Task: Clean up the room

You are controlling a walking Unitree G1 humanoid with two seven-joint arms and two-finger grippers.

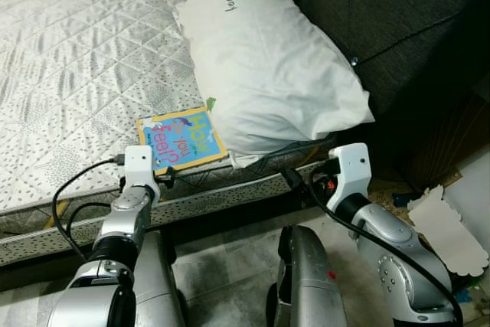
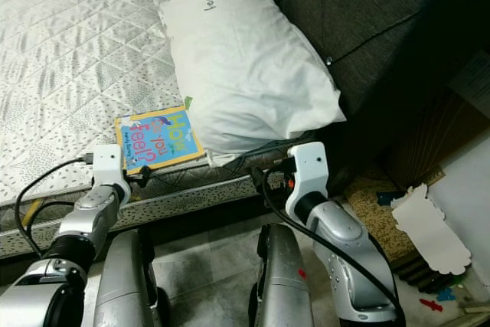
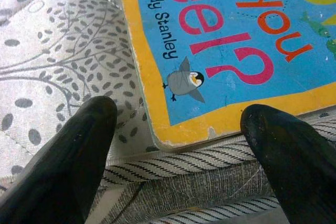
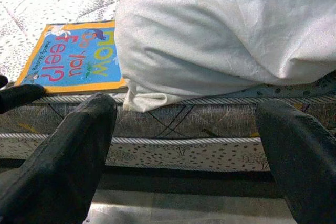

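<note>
A children's board book [image 1: 182, 140], blue with a yellow border, lies flat on the mattress [image 1: 76, 51] close to its front edge. Its right side is tucked against a big white pillow [image 1: 268, 59]. My left gripper [image 3: 178, 113] is open at the mattress edge, with the book's [image 3: 220, 51] near corner between its two fingers [image 3: 79, 145], which are not touching it. My right gripper [image 4: 186, 106] is open too, held level with the mattress side, below the pillow's [image 4: 220, 30] front corner. Nothing is between its fingers.
A dark fabric headboard [image 1: 398, 21] rises behind the pillow. Grey floor tiles [image 1: 230, 258] run along the bed's side. A white scalloped cardboard piece [image 1: 448, 231] and small clutter lie on the floor at the right. Black cables hang off both wrists.
</note>
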